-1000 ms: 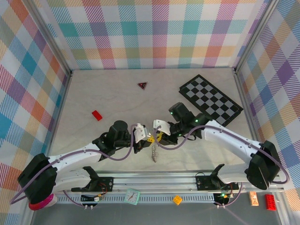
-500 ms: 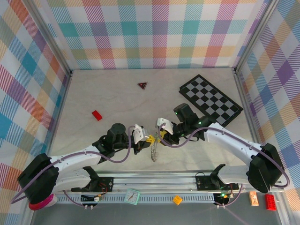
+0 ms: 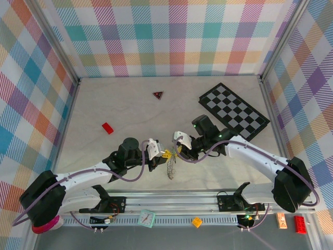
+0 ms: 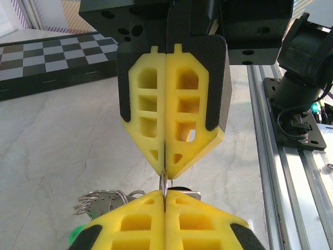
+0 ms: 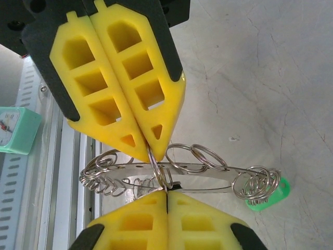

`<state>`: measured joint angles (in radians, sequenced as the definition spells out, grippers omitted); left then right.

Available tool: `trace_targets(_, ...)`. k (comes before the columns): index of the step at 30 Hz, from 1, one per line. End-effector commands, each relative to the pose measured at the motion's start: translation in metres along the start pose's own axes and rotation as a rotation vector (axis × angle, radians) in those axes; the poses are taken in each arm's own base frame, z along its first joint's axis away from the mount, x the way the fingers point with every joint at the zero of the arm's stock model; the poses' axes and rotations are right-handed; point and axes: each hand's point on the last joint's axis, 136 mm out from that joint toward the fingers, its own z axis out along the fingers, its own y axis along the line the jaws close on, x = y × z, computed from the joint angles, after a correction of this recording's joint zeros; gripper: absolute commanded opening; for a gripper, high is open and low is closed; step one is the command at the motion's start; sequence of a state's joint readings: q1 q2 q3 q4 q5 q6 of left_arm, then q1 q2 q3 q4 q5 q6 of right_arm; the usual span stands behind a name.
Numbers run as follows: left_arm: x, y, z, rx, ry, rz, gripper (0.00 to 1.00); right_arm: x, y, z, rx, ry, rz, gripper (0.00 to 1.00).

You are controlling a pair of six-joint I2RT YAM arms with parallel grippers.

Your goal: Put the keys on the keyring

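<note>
Meeting tip to tip, the left gripper (image 5: 150,152) and the right gripper (image 5: 167,194) are both seen pressed closed. One thin wire loop of the keyring (image 5: 203,174) is nipped at the point where the tips meet. Its flat silvery strip is stretched crosswise between the two sets of fingers. Small silvery rings (image 5: 104,179) are bunched at one end, outside the fingers, and a green piece (image 5: 268,197) is seen at the other.

Nothing legible shows anywhere: the face of the little teal clock (image 3: 147,218) beside the front rail (image 3: 171,198) is too small to read, and any marking on the dark red triangle (image 3: 158,95) is too tiny to tell.
</note>
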<state>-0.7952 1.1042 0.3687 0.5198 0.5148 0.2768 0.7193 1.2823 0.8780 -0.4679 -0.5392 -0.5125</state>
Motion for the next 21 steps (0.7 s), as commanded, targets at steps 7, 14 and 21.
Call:
trace_targets(7, -0.010, 0.000, 0.001, 0.002, -0.064, 0.004, 0.00, 0.002, 0.004, 0.012, -0.054, -0.031, 0.025, 0.03)
trace_targets(14, -0.011, 0.000, 0.001, 0.000, -0.070, 0.004, 0.00, -0.006, 0.009, 0.003, -0.032, -0.112, -0.024, 0.23)
trace_targets(21, -0.011, 0.000, 0.001, 0.001, -0.079, -0.004, 0.00, -0.009, 0.004, 0.005, -0.004, -0.147, -0.021, 0.24)
